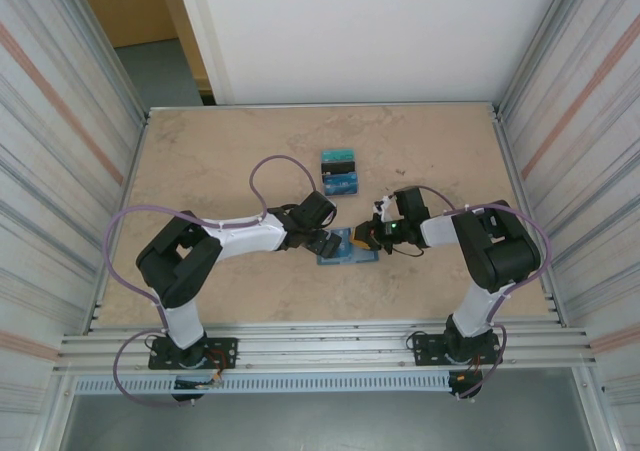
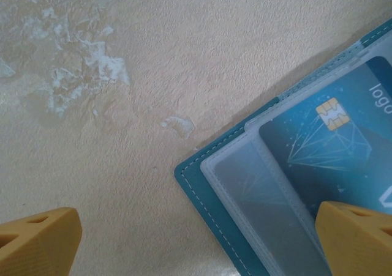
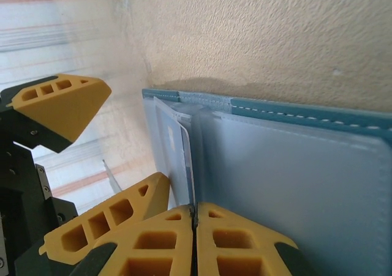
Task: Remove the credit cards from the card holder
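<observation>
Open card holder (image 1: 347, 251) flat on the tan table (image 1: 200, 161), near the front, right between the two grippers. Teal on the outside, pale see-through pockets on the inside. In the left wrist view, a blue card (image 2: 334, 156) with a gold chip tucked into one pocket.

Farther back on the table, well apart from the holder, a little stand with credit cards (image 1: 341, 182) in tiers, teal at the back and blue at the front.

Left gripper (image 1: 328, 243) low at the holder's left side, yellow fingers (image 2: 37, 242) spread wide and holding nothing: one over bare table, the other over a pocket.

Right gripper (image 3: 195, 220) at the holder's right side, fingers pressed tight together, pinching a thin pale sheet (image 3: 186, 153) that stands up from the holder's middle fold. Card or pocket flap? Cannot tell.
</observation>
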Robot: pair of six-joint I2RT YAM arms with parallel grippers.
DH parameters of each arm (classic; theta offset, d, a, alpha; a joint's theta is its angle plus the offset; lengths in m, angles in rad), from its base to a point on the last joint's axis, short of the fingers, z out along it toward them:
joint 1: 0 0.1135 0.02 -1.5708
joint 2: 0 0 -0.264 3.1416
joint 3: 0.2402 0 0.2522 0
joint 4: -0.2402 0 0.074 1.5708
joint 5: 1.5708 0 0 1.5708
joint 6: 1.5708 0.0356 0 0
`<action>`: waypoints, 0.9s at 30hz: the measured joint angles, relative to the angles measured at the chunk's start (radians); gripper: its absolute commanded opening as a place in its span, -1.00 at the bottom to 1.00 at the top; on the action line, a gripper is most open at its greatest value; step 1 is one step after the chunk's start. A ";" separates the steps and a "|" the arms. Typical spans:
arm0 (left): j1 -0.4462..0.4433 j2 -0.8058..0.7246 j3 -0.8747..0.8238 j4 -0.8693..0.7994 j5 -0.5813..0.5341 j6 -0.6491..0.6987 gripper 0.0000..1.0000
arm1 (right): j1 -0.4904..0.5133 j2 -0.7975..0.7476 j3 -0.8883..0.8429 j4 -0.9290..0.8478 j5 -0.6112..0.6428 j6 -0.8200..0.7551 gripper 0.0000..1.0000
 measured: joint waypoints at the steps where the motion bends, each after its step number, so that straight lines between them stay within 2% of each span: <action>1: 0.000 0.000 0.000 -0.002 0.000 0.000 0.98 | -0.002 0.000 0.000 0.000 0.000 0.000 -0.90; 5: 0.000 0.000 0.000 -0.005 0.000 0.000 0.97 | -0.006 0.000 -0.003 0.000 0.000 0.000 -0.96; 27: 0.000 -0.001 0.006 -0.018 0.000 0.004 0.97 | -0.038 -0.027 -0.006 -0.039 0.000 -0.020 -0.93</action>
